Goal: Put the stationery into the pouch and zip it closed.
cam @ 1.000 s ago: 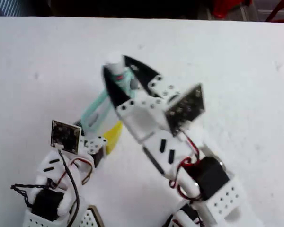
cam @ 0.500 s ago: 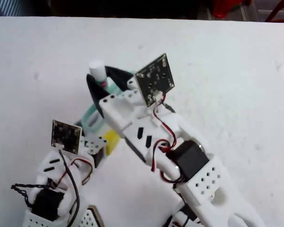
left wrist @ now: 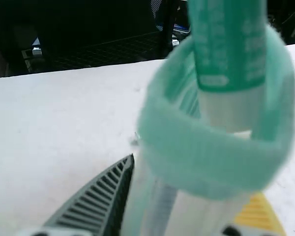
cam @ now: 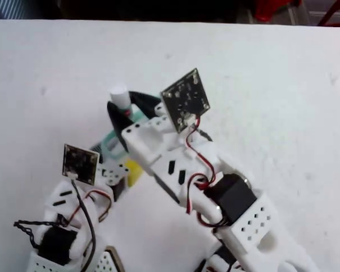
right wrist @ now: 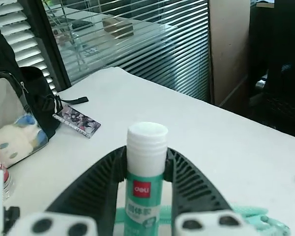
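Right gripper has slid a bit nearer the arm bases, pinching the glue stick upright, cap up (long axis approx. vertical). Left wrist view adds the stick's lower end inside the mint pouch mouth, w/ pouch clamped by left gripper. Black bag sits well back on table.

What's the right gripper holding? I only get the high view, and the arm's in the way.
Observer: A glue stick, white cap up, clamped in the right gripper.
Operator: Is it in?
Observer: Partly. The left wrist view shows its lower end inside the open mint-green mouth of the pouch.
Operator: What's holding that open end up?
Observer: The left gripper; the pouch body sits between its fingers.
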Robot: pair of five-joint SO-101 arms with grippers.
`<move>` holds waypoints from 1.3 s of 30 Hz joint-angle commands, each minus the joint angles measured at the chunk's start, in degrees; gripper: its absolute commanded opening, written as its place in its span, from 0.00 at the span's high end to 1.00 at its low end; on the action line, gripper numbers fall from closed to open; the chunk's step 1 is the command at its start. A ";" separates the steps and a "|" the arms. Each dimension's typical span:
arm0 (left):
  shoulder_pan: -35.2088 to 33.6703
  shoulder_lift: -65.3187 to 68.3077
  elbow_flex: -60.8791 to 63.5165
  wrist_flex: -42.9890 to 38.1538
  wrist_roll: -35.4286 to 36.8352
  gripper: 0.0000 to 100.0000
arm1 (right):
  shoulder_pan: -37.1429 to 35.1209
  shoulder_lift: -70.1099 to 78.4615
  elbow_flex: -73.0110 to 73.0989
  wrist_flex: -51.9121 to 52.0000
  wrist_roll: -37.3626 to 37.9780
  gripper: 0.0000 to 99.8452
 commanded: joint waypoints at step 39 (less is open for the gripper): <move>0.22 0.48 -0.70 0.18 -0.53 0.74 | -2.59 -5.93 2.99 1.80 9.58 0.81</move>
